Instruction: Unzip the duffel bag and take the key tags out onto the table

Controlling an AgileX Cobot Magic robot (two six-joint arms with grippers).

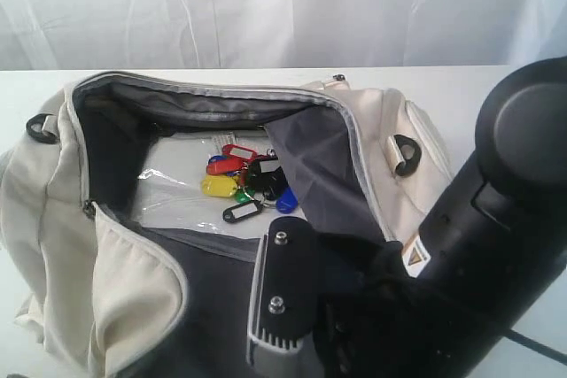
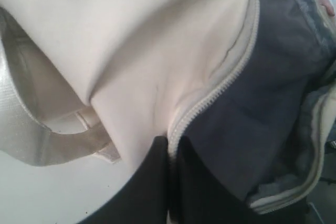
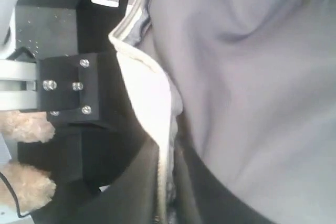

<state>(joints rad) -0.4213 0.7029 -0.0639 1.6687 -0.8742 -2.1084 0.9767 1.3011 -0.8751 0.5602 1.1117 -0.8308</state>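
Observation:
The cream duffel bag (image 1: pixel 53 192) lies unzipped on the white table (image 1: pixel 461 95), its grey lining showing. The key tags (image 1: pixel 244 183), in red, yellow, blue, green and black, lie inside on the bag's floor. My left gripper (image 2: pixel 169 145) is shut on the bag's zip edge (image 2: pixel 210 93), where the cream shell meets the lining. My right gripper (image 3: pixel 167 156) is shut on the cream rim (image 3: pixel 149 93) of the near flap, with grey lining beside it. In the exterior view a black gripper body (image 1: pixel 283 294) and the right arm (image 1: pixel 505 219) stand at the bag's near edge; the fingertips are hidden.
A clear plastic sleeve with a white paper (image 1: pixel 177 183) lies under the tags. A pale strap (image 2: pixel 31 145) hangs over bare table (image 2: pixel 42 192). Dark D-rings (image 1: pixel 406 155) sit on the bag's ends. A beige fuzzy thing (image 3: pixel 26 127) shows past the other arm's mount.

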